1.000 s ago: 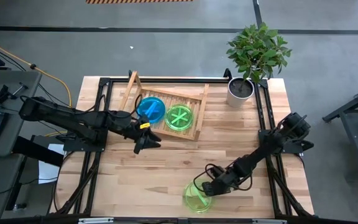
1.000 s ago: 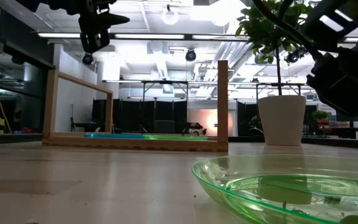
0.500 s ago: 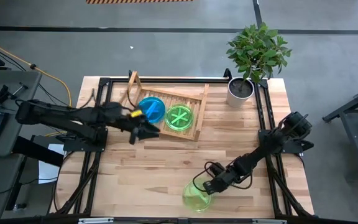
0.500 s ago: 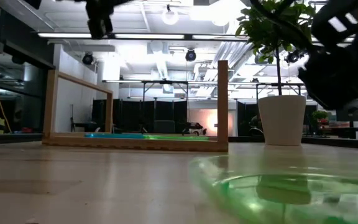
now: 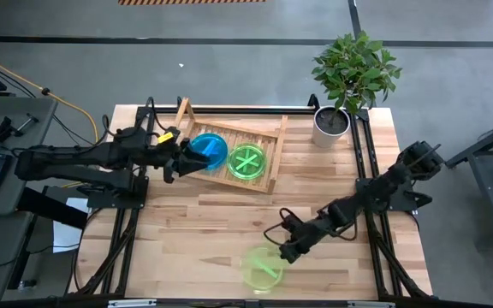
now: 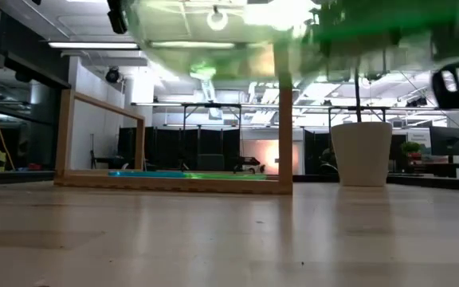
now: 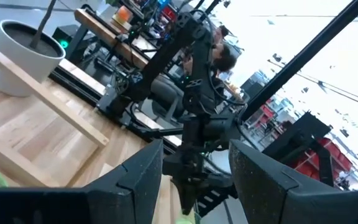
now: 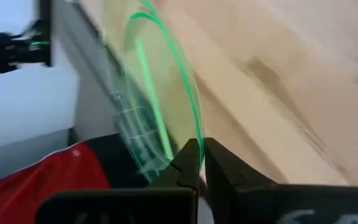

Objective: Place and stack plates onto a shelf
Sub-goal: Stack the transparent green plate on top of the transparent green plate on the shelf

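Note:
My right gripper [image 5: 282, 248] is shut on a lime green plate [image 5: 261, 267] near the table's near edge. In the low view the plate is a green blur high up [image 6: 357, 24]. A cyan-blue plate [image 5: 208, 150] and a green plate [image 5: 246, 162] lie flat, side by side, on the slatted base of the wooden shelf [image 5: 274, 147] at the far middle. My left gripper [image 5: 171, 158] is open and empty, just left of the blue plate at the shelf's left end; its own view shows the wide gap [image 7: 196, 149]. My right gripper pinches the green plate's rim [image 8: 197, 142] between its two fingers [image 8: 190, 163]. It comes slanting from the table's right and far side. The plate sticks out beyond the fingertips toward the near edge, lifted clear of the table.
A potted plant in a white pot [image 5: 331, 124] stands at the far right corner, right of the shelf. Black frame rails [image 5: 366, 171] run along the table's left and right sides. Bare wood [image 5: 212, 231] lies between the shelf and the near edge.
My right gripper has raised the green plate off the table and carried it a little toward the left; the plate has risen from table height to the top of the low view. My left gripper has drawn back from in front of the shelf toward the far left, to the shelf's left end.

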`<state>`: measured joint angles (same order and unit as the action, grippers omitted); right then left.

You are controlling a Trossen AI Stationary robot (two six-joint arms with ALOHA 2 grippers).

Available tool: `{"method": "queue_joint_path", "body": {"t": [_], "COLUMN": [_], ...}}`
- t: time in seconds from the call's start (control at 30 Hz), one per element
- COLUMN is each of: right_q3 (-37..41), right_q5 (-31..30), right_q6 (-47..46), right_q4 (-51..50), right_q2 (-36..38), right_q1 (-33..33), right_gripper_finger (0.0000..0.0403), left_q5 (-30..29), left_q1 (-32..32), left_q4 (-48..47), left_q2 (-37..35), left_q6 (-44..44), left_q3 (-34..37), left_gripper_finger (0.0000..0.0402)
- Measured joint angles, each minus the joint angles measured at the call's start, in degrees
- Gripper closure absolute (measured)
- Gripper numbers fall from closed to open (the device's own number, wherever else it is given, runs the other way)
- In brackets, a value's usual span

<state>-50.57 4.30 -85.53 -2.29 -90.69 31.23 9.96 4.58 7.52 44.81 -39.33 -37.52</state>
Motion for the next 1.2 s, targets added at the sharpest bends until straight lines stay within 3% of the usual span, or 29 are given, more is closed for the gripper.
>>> {"method": "queue_joint_path", "body": {"t": [0.27,0.37,0.57,0.83,0.97,1.2], "right_q3": [-0.13,-3.04,-14.62,-31.63,-36.98,-39.69], "right_q5": [1.15,2.79,3.11,-1.66,-4.93,-7.34], "right_q6": [4.76,8.86,21.65,39.65,45.56,51.62], "right_q4": [12.95,13.34,-2.71,-29.74,-36.23,-40.82], "right_q2": [1.04,1.04,1.06,1.11,1.11,-1.33], "right_q1": [-7.92,-12.47,-21.61,-34.11,-40.59,-47.68], "right_gripper_finger": [0.0403,0.0403,0.0403,0.0403,0.0403,0.0403], "left_q5": [-0.01,-0.04,-0.08,-0.88,-3.41,-6.65], "left_q1": [0.02,0.02,0.02,0.02,0.02,0.02], "left_q4": [0.08,0.10,0.08,0.59,0.89,0.61], "left_q2": [-0.04,-0.04,-0.54,-5.89,-8.84,-10.37], "left_q6": [0.07,0.04,0.07,2.48,3.27,4.03], "left_q3": [0.00,0.00,0.03,0.09,0.09,0.09], "left_gripper_finger": [0.0229,0.0229,0.0229,0.0229,0.0229,0.0229]}}
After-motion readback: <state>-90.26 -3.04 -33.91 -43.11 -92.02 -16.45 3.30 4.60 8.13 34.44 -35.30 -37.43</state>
